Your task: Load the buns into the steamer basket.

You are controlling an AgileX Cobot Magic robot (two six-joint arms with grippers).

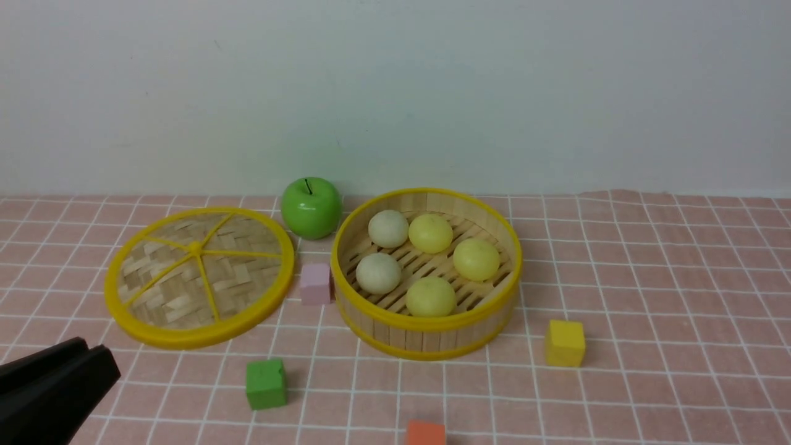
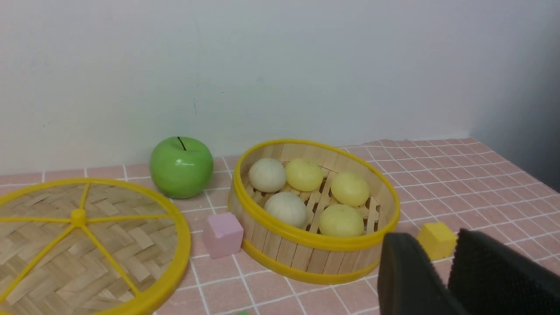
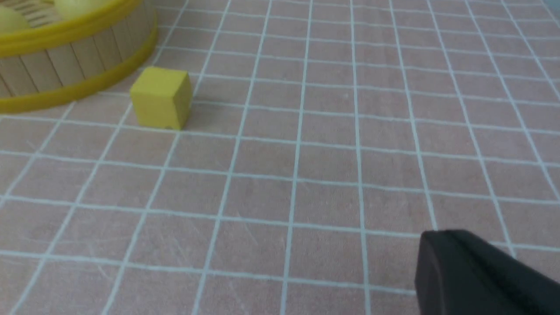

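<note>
The round bamboo steamer basket (image 1: 426, 337) with upright slat walls and yellow rim bands sits upright on the pink grid-patterned bench (image 1: 667, 296), mouth facing up; being round, it has no long axis. All five small dome-shaped buns (image 1: 431, 233) lie inside on its slatted floor, domes up — two off-white ones toward the robot's left, three pale yellow ones at the far middle, the right and the near side. They are smooth and matte, each resting separately or barely touching a neighbour.

The flat woven lid with yellow rim and spokes (image 1: 199, 275) lies left of the basket, and a glossy green apple (image 1: 311, 207) stands behind the gap between them. A pink cube (image 1: 316, 283) sits just beside the basket's left wall, a yellow cube (image 1: 565, 343) near its right front, a green cube (image 1: 266, 384) and an orange cube (image 1: 426, 433) nearer the robot. Right of the yellow cube the bench is open.

The left end effector (image 2: 442, 262) hovers high at the near left, jaws parted on nothing. The right end effector (image 3: 477, 273) is clenched and empty.
</note>
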